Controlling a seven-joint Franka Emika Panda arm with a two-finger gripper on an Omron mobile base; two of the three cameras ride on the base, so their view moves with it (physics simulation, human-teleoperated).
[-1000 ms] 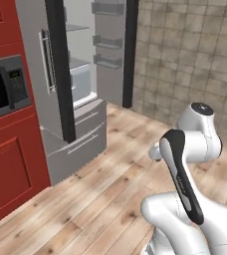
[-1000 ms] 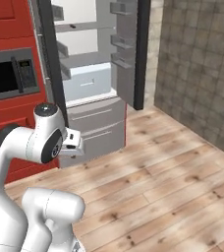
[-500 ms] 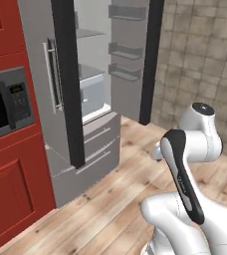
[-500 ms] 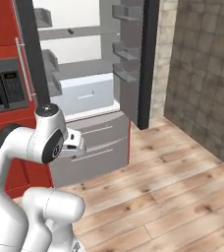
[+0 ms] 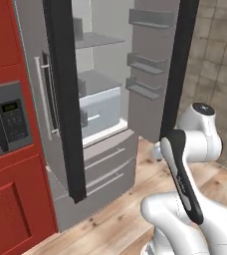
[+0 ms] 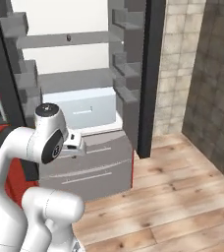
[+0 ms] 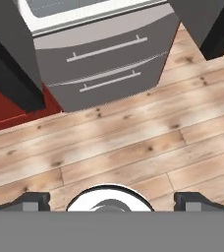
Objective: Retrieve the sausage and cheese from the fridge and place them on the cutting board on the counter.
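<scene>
Your base had driven closer since the earlier frames, so the fridge (image 5: 105, 124) filled far more of both base views; its own position was unchanged. You saw its brushed grey steel doors swung wide, their dark edges framing flat grey shelves, stepped door bins and a pale boxy drawer (image 6: 79, 106). A tiny dark object (image 6: 68, 37) sat on the upper shelf in the right base view; it was too small to identify as sausage or cheese. Two smooth lower drawers with thin bar handles (image 7: 106, 49) faced the hand view, above light plank flooring (image 7: 133, 142) with visible grain. Your gripper (image 7: 112, 201) hung empty over that floor, fingertips (image 7: 33, 201) spread to their widest.
</scene>
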